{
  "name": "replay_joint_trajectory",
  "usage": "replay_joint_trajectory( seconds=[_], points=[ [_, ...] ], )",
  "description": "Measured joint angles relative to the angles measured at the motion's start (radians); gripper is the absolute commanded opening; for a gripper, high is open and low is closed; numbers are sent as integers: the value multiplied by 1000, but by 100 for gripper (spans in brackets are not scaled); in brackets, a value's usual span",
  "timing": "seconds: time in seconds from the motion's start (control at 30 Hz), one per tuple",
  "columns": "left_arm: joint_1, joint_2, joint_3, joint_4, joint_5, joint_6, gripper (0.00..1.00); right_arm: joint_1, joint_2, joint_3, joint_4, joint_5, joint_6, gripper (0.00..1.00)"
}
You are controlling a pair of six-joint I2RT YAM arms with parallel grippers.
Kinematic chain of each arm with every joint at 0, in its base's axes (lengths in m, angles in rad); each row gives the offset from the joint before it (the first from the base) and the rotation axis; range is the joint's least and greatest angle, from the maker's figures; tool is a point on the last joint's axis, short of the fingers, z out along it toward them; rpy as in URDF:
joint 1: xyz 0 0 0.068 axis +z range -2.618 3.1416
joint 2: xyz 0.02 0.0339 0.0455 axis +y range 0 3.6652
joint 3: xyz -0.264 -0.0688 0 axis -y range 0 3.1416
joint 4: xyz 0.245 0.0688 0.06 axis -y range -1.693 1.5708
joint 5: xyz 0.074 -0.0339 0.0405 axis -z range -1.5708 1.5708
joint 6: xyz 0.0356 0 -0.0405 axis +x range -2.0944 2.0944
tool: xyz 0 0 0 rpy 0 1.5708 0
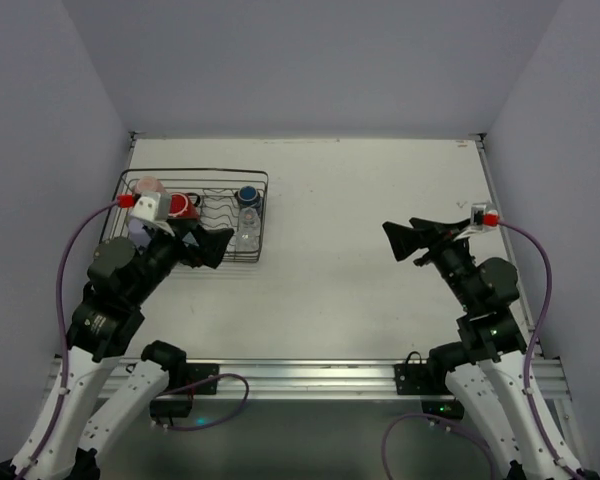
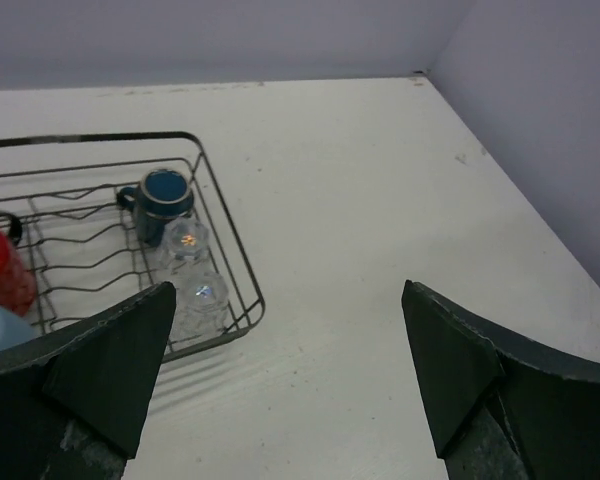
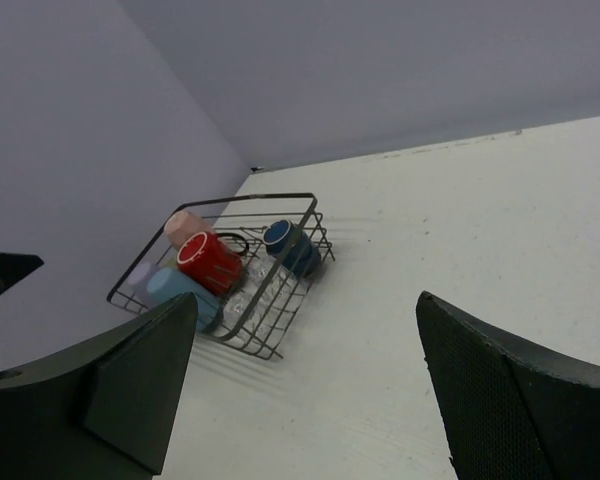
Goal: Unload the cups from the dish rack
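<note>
Cups (image 2: 165,192) lie half-hidden by the spread left end effector (image 2: 288,300); right end effector (image 3: 307,305) spread too.

This was a robotics lab test cell rather than a kitchen. A bare white tabletop (image 1: 380,200) stood boxed in by blank pale lavender-grey wall panels (image 1: 310,60). Two black-and-white robot arms (image 1: 130,280) were bolted to a silver aluminium rail (image 1: 310,372) at its near edge, trailing purple cables (image 1: 68,275). The one domestic prop was a black wire dish rack (image 1: 264,215) holding small coloured cups (image 1: 185,205).
</note>
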Motion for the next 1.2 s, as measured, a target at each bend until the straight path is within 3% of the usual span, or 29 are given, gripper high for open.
replay_joint_trajectory(
  seconds=[0.2, 0.5, 0.8, 1.2],
  points=[
    [-1, 123, 197, -220, -337, -8, 100, 0, 36, -61, 43, 5, -2, 92],
    [2, 282, 208, -325, -682, -25, 100, 0, 133, -101, 53, 34, -14, 90],
    [243, 531, 195, -234, -557, -24, 100, 0, 220, -109, 50, 7, -15, 89],
    [251, 647, 93, -122, -509, -24, 96, 0, 217, -109, 55, -28, -15, 88]
  ],
)
